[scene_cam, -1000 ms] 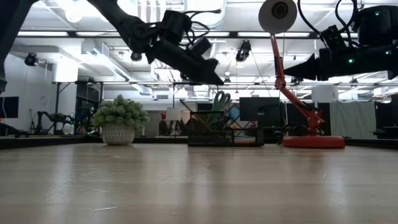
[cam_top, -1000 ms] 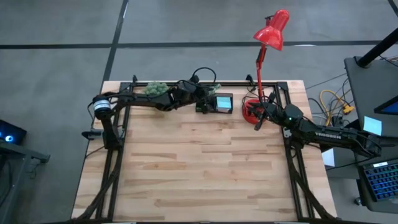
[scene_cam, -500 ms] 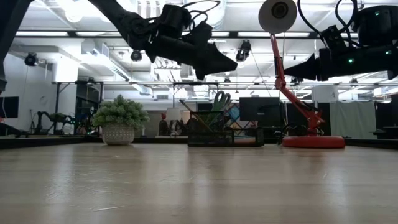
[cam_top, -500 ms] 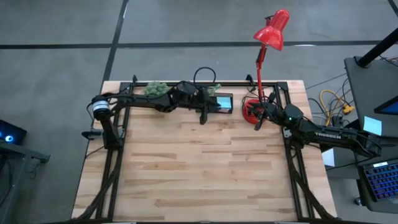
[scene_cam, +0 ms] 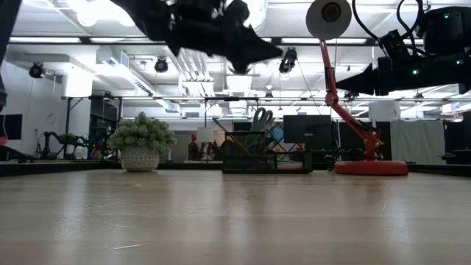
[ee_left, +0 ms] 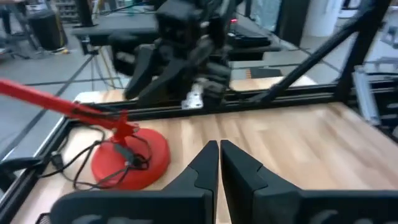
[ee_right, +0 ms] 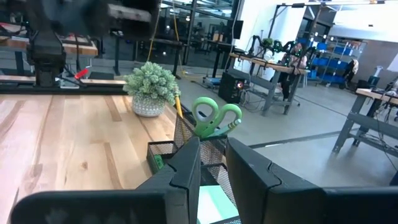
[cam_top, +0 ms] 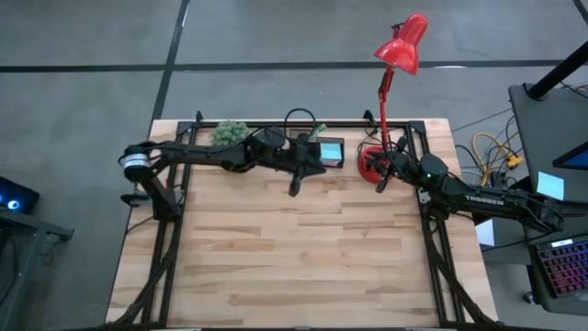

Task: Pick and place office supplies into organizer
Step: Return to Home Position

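Note:
The black mesh organizer stands at the table's far edge, between the plant and the lamp. It holds green-handled scissors, a yellow pencil and a light-blue sticky-note pad. My left gripper hangs shut and empty in the air, on the near-left side of the organizer; in the low view my left gripper is high above it. My right gripper hovers by the lamp's base, fingers a little apart with nothing between them, pointing toward the organizer.
A small potted plant stands to the left of the organizer. A red desk lamp rests on its round base to the right, with its head high over the far edge. Bare wood fills the middle and near table.
My left gripper has shut on nothing. It has drawn back from the organizer toward the table's near edge and risen higher. The organizer and its contents have stayed where they were.

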